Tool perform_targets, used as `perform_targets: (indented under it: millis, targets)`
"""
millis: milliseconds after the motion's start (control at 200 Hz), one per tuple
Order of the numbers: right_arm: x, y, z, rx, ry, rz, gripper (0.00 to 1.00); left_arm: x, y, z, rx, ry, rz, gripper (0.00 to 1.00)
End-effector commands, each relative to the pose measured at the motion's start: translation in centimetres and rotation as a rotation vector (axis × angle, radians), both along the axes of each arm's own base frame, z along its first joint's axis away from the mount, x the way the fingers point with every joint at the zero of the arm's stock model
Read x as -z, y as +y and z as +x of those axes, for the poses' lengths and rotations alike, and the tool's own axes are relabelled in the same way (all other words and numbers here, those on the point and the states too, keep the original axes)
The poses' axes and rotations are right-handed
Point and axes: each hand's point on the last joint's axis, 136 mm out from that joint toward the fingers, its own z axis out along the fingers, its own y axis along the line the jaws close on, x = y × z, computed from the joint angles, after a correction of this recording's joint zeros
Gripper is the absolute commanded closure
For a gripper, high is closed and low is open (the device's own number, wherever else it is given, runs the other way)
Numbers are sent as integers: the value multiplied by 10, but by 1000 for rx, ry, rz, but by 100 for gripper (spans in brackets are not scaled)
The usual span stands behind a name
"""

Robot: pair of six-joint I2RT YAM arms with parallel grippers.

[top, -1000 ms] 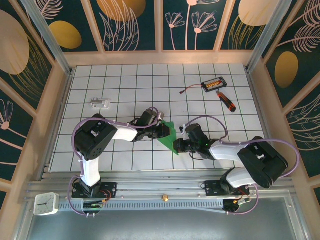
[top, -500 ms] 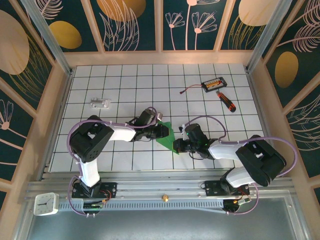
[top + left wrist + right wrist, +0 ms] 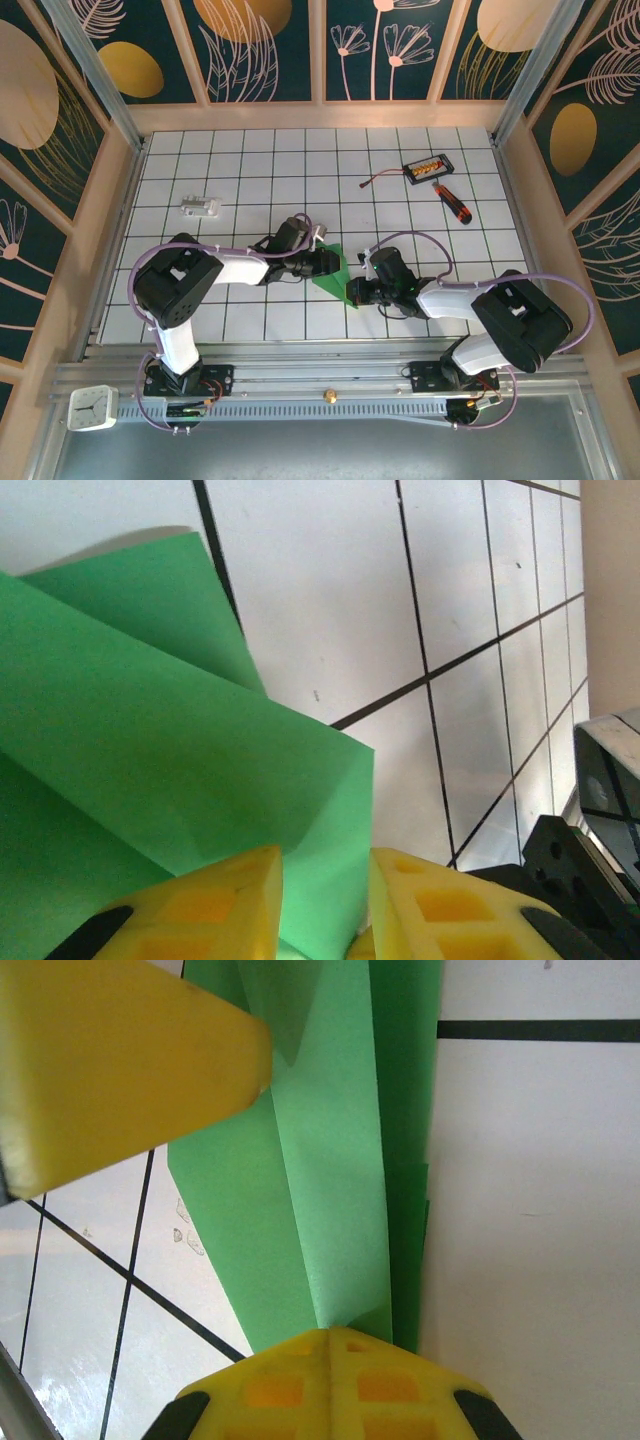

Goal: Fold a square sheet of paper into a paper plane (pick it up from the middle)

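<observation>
Yellow padded fingers of the right claw [image 3: 330, 1335] are pressed together on one end of the folded sheet of paper [image 3: 320, 1190], which is bright green, with long creased layers running away from the pinch. The left claw [image 3: 325, 865] stands narrowly parted, its yellow fingers [image 3: 215, 900] on either side of the sheet's edge with a gap showing between them. From above, the paper sits on the white tiled worktop [image 3: 250, 180], near its middle, between the two claws. Well apart at the far right lie a small black box with orange parts [image 3: 427, 167] and a black-and-orange screwdriver [image 3: 452, 203]. A small pale part [image 3: 200, 208] lies at the far left.
</observation>
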Motion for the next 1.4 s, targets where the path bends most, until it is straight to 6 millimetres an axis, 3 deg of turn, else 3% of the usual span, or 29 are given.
perform_targets:
  millis: [0, 235, 661, 1041, 1396]
  targets:
    - [3, -2, 2, -2, -7, -11, 96, -24, -16, -6, 50, -34, -102, 70]
    - [3, -2, 2, -1, -6, -12, 96, -7, -22, -4, 74, -10, -61, 70]
    - [-1, -2, 1, 7, -6, 2, 94, 32, 4, -6, 38, 12, 114, 75]
    - [-31, 11, 2, -34, -53, 70, 90, 46, 14, -10, 42, 6, 160, 78]
    - [-3, 6, -11, -68, 20, -18, 91, 49, 15, -11, 48, 5, 168, 79]
